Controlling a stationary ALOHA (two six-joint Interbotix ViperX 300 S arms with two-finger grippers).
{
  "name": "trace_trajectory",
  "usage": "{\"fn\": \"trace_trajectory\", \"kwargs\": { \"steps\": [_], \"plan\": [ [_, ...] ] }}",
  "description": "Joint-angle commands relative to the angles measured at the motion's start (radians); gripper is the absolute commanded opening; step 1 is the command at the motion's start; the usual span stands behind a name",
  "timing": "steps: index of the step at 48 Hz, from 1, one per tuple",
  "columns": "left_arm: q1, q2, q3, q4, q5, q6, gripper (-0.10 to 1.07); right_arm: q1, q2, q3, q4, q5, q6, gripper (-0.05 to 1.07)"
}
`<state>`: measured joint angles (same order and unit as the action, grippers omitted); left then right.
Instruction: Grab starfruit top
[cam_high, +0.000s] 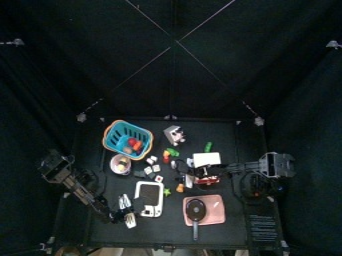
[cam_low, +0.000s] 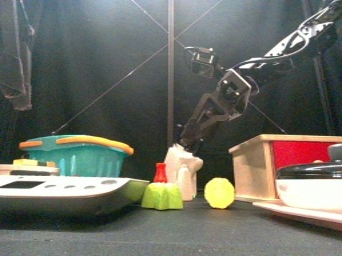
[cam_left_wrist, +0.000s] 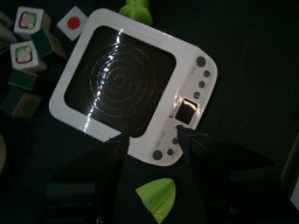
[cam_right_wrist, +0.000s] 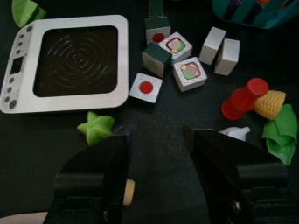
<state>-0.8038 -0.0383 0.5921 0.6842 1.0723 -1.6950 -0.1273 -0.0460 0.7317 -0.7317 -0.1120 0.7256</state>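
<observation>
The right wrist view is showing the starfruit (cam_right_wrist: 97, 128) as a yellow-green star, lying just beside the flat white device (cam_right_wrist: 73, 63) with rounded corners. The front view is showing it lumpy and ridged, near the surface's (cam_low: 134, 238) middle. The left hand (cam_left_wrist: 152, 144) and the right hand (cam_right_wrist: 162, 149) are both spread apart, holding nothing.

Black curtains (cam_high: 54, 60) close my pen at the back, left and right. Thin poles (cam_low: 170, 70) stand against them. My counter (cam_high: 227, 232) is small, black.
</observation>
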Motion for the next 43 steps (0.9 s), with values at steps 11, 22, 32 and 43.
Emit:
{"fn": "trace_trajectory", "kwargs": {
  "steps": [11, 22, 32, 43],
  "plan": [
    [-0.040, 0.130, -0.172, -0.225, 0.169, -0.069, 0.85, -0.005, -0.017, -0.041, -0.002, -0.003, -0.008, 0.83],
    [-0.069, 0.164, -0.161, -0.345, 0.183, -0.069, 0.85, -0.008, 0.002, -0.044, -0.008, -0.003, -0.006, 0.83],
    [-0.095, 0.170, -0.126, -0.353, 0.094, -0.071, 0.84, 0.000, 0.009, -0.052, -0.002, -0.003, -0.003, 0.83],
    [-0.098, 0.173, -0.031, -0.351, 0.049, -0.072, 0.84, 0.002, 0.011, -0.049, 0.000, -0.003, 0.003, 0.83]
  ]
}}
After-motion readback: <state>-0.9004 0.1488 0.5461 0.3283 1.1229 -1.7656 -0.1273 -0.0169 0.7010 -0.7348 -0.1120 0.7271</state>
